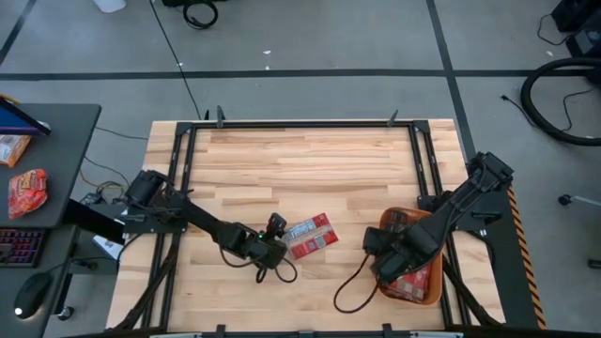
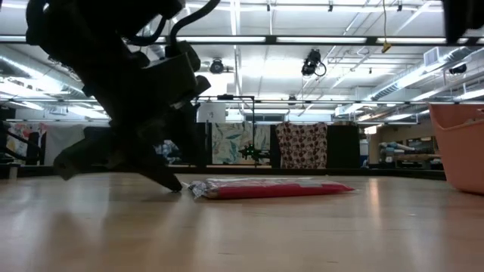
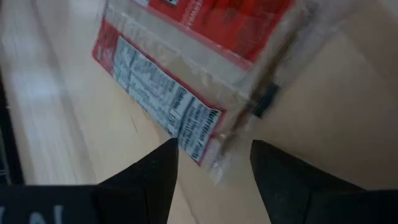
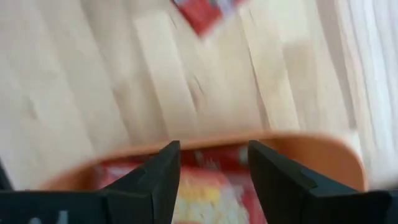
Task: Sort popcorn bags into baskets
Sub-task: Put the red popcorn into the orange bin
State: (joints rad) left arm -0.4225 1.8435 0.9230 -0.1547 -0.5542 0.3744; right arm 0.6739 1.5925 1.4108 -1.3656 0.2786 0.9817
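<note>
The pale plank-wood counter [image 1: 310, 169] carries an orange plastic basket [image 1: 434, 293] with rounded corners at its right side, holding red-and-cream popcorn bags [image 1: 418, 282]. One flat, glossy popcorn bag [image 1: 310, 236] lies mid-counter, showing a white nutrition panel (print unreadable). The left gripper [image 3: 214, 168] straddles its corner, fingers half open. The right gripper [image 4: 214, 158] hovers over the basket, fingers half open.

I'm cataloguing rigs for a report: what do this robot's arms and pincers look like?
Both arms are dark, near-black jointed links. A black cable loops off the right arm onto the table. The left pincer and the right pincer each have two flat, matte black fingers, tapered at the tips, with no visible markings.
</note>
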